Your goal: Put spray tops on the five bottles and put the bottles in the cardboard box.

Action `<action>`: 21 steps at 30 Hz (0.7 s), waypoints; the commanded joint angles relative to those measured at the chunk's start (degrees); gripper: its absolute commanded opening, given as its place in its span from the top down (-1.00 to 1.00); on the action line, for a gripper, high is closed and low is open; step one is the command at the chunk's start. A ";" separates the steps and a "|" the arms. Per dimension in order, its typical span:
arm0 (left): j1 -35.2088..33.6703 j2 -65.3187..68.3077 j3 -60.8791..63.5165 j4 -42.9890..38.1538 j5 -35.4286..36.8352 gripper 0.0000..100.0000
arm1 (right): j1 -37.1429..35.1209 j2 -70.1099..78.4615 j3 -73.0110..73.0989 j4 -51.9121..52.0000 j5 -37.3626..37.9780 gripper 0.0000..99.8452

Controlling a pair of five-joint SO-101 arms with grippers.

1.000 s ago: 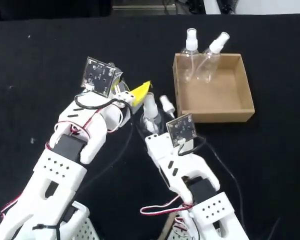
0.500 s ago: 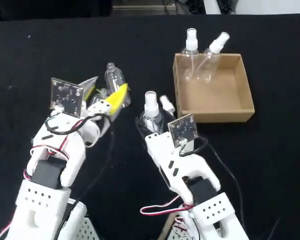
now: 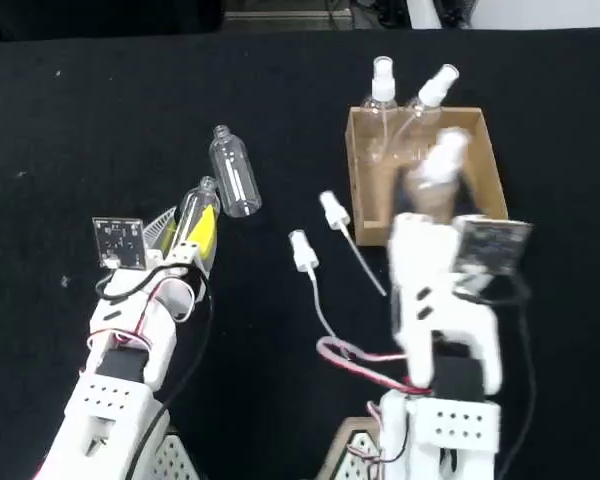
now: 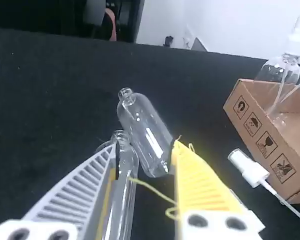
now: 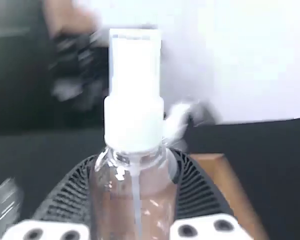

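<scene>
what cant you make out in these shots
High view: the capped bottle over the cardboard box is blurred, so its outline is unclear.
Left wrist view: the nearer uncapped bottle's base is cut off by the frame edge.
Right wrist view: the room behind is blurred.

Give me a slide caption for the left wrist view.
Left gripper open around one uncapped bottle, second uncapped bottle lying just beyond, loose spray top beside the cardboard box.

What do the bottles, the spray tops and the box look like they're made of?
Bottles: probably clear plastic, glossy. The dark table shows through them and bright highlights streak their sides; glass can't be ruled out.
Spray tops: opaque white plastic by the look, smooth and moulded.
Box: brown cardboard, matte, with printed symbols on its side.
</scene>
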 commanded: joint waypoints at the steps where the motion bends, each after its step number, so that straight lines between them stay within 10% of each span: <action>1: -0.48 -0.62 -0.13 -0.79 1.14 0.67 | 7.12 3.03 -8.40 -1.76 0.35 0.98; 21: 0.13 -0.62 1.98 -0.88 1.58 0.67 | 10.64 61.23 -23.43 -36.92 5.19 0.98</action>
